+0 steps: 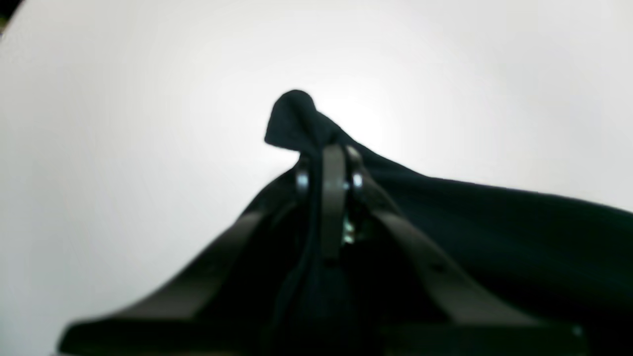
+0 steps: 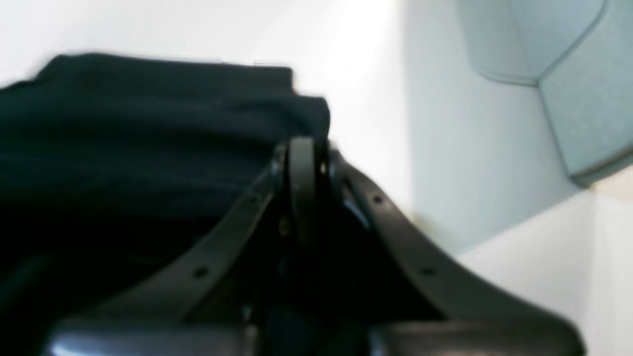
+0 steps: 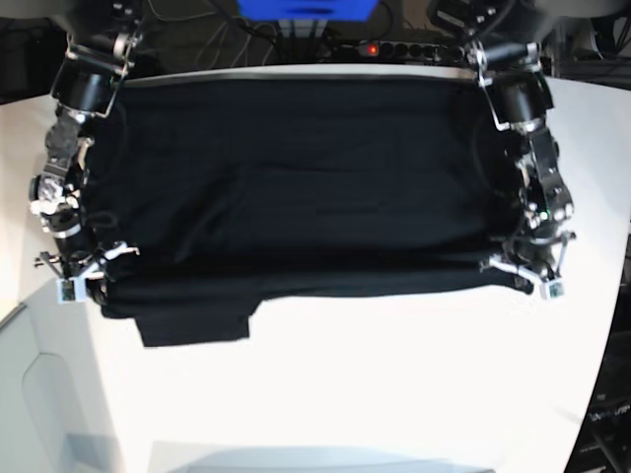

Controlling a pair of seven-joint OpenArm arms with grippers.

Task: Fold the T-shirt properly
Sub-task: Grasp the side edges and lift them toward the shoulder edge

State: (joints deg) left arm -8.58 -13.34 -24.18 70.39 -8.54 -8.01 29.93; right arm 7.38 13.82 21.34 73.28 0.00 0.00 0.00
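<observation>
White bench [image 3: 394,374] is bare in the near part of the base view; pale greyish panel shape at its near left corner, can't tell what it is.

T-shirt [image 3: 296,187] is a wide black rectangle spread across the middle and far part of the bench. Near edge folded over, forming a doubled band running side to side. One sleeve [image 3: 192,320] sticks out flat toward the camera at the near left of that band.

Right pincer [image 3: 84,276] sits at the left end of the near fold in the base view, fingers pressed together on the T-shirt's corner. Right wrist view: dark fingers [image 2: 301,168] closed to a single tip with black cloth [image 2: 148,128] bunched and layered just beyond, white bench behind.

Left pincer [image 3: 527,271] sits at the right end of the same fold, also pinching the T-shirt. Left wrist view: fingers [image 1: 334,188] shut together, a small peak of black fabric [image 1: 294,118] poking up past the tips, the rest draping off to the right.

Both arms run back along the T-shirt's side edges to the far corners of the bench. Beyond the far edge: cables, a blue object [image 3: 306,8], a red light [image 3: 371,48].
</observation>
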